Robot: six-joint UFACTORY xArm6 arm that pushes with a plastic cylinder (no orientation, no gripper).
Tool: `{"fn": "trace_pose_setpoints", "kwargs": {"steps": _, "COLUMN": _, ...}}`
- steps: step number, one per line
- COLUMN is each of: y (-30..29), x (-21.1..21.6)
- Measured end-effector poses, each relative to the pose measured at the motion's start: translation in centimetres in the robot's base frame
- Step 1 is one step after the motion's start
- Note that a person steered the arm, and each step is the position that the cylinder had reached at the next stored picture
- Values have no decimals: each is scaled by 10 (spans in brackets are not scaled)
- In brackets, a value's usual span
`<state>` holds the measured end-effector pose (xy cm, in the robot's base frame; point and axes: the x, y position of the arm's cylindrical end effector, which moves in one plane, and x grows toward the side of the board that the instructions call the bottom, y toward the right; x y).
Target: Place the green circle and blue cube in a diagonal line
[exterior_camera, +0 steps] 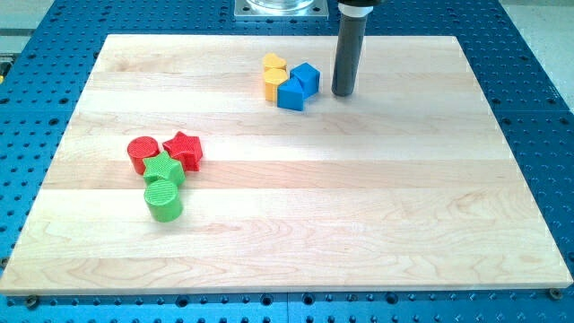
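The green circle (163,199) lies at the view's lower left of the wooden board, just below a green star (165,170). The blue cube (307,78) sits near the view's top centre, touching a second blue block (291,93) at its lower left. My tip (343,92) stands a short way to the right of the blue cube, with a narrow gap between them. The rod rises straight up out of the view's top.
A red circle (142,153) and a red star (184,150) crowd the green star. Two yellow blocks (274,77) sit left of the blue pair. The wooden board (359,215) rests on a blue perforated table (538,108).
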<state>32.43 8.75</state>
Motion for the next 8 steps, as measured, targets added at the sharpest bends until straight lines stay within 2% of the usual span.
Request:
{"fn": "trace_pose_setpoints", "kwargs": {"steps": 6, "y": -48, "x": 1}}
{"fn": "trace_pose_setpoints", "kwargs": {"steps": 7, "y": -28, "x": 34}}
{"fn": "trace_pose_setpoints", "kwargs": {"steps": 8, "y": -97, "x": 122}}
